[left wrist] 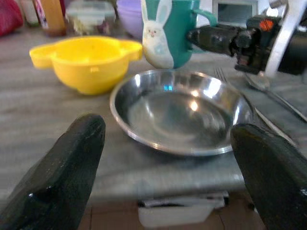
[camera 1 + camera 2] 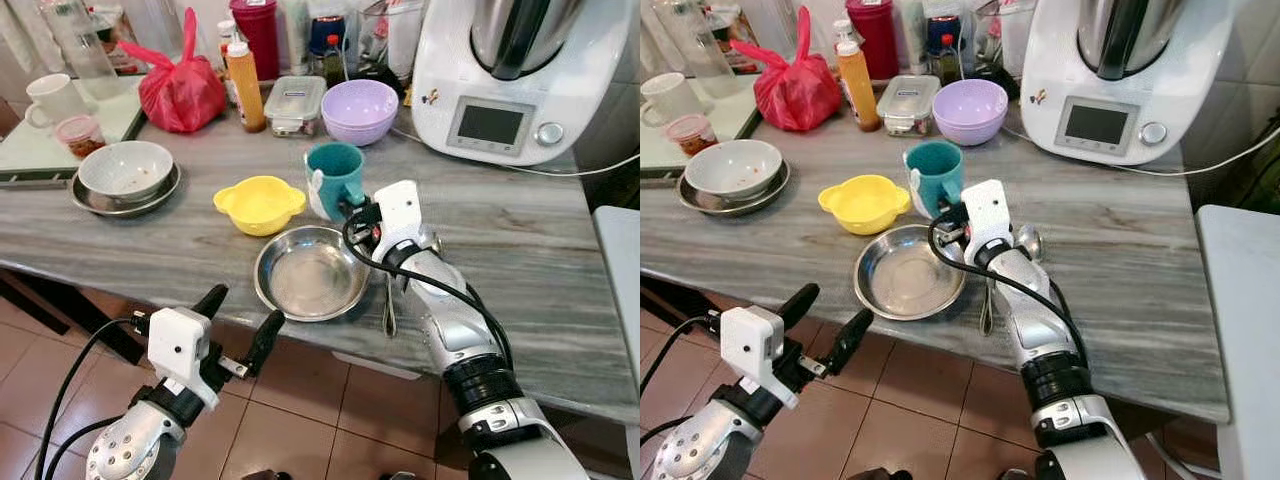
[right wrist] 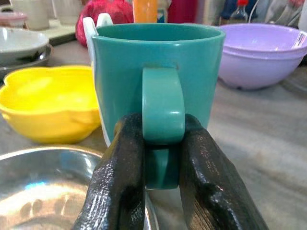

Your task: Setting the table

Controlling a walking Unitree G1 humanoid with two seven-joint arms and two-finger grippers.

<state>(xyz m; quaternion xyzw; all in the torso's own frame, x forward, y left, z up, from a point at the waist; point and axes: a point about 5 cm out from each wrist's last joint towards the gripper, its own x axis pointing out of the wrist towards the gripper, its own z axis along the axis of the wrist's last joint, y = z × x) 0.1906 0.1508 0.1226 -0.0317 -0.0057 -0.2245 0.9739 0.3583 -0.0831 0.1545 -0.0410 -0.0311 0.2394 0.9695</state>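
right gripper point(image 3: 160, 143) pinches the teal mug point(image 2: 336, 176) handle beside a steel plate point(image 2: 311, 272); left gripper point(image 2: 238, 320) spread wide.

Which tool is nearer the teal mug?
Right. The right tool is clamped on the handle of the teal mug; the left tool hangs open off the table's edge, short of the steel plate.

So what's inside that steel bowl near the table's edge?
Nothing: the steel bowl looks empty, its shiny bottom showing only reflections. The right gripper, shut on the teal mug's handle, hides a little of the bowl's far rim.
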